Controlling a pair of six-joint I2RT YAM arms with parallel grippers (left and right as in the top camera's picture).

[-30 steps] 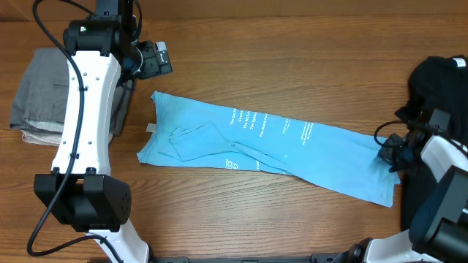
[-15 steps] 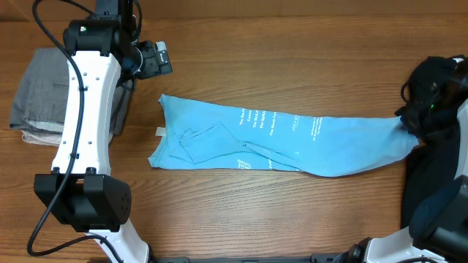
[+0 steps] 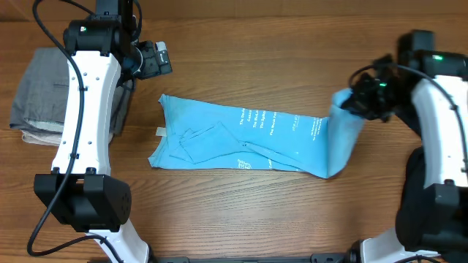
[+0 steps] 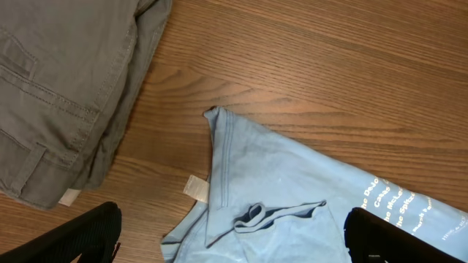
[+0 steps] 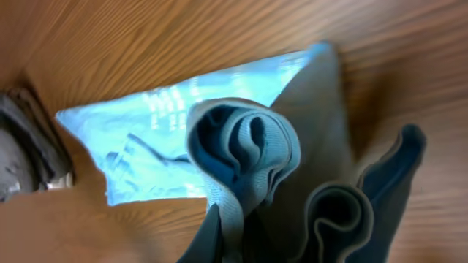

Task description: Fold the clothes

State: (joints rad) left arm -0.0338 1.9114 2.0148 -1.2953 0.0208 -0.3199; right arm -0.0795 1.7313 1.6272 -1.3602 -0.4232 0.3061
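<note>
Swung leftward from the table's edge, the right gripper [image 3: 352, 102] clamps the light-blue T-shirt [image 3: 241, 135] by its hem, lifting it to fold over. The collar end lies flat just ahead of the left gripper [image 3: 153, 60], whose fingers are spread and empty.

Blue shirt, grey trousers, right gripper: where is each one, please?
Blue shirt [image 3: 219, 139]: overhead view, flat middle part.
Grey trousers [image 3: 44, 88]: overhead view, top of the folded pile.
Right gripper [image 3: 352, 102]: overhead view, between fingertips, at the raised shirt end.

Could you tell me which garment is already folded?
The grey trousers on the left; the blue shirt lies stretched out, one end in the right claw.
</note>
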